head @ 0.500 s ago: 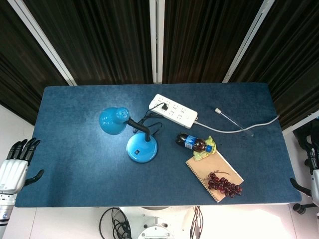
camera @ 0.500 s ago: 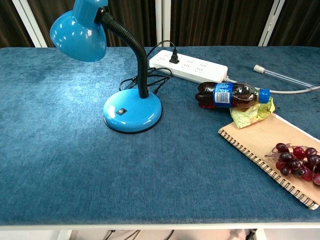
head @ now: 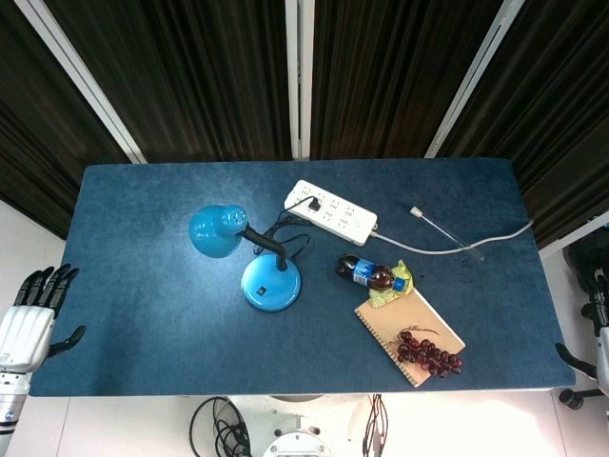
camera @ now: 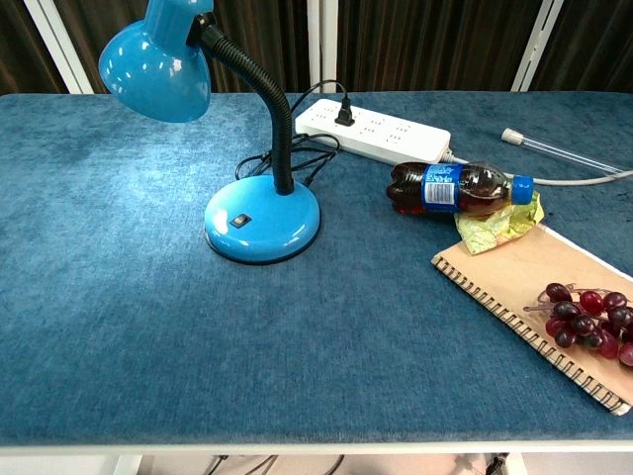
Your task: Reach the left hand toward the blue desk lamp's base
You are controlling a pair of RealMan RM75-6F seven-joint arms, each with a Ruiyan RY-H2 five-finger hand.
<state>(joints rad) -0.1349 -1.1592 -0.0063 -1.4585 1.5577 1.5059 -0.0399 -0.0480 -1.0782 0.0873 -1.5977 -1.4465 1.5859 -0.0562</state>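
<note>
Head view: my left hand (head: 27, 324) waits empty, fingers spread, off the table's (head: 133, 286) eight o'clock corner; lamp base (head: 271, 282) looks smooth, rigid, weighty — meet its rim.

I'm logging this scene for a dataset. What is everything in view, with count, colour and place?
desk lamp: one, blue with a black gooseneck, centre-left of the table; its round base sits flat.
power strip: one, white, behind the lamp, one black plug in it.
cola bottle: one, dark with a blue label and cap, lying on its side right of the lamp.
wrapper: one, yellow-green, under the bottle's neck.
notebook: one, tan, spiral-bound, front right.
grapes: one bunch, dark red, on the notebook.
white cable: one, running right from the strip.
table: one, blue cloth top.
left hand: black fingers apart, off the table's left edge.
right hand: barely visible at the right edge.
</note>
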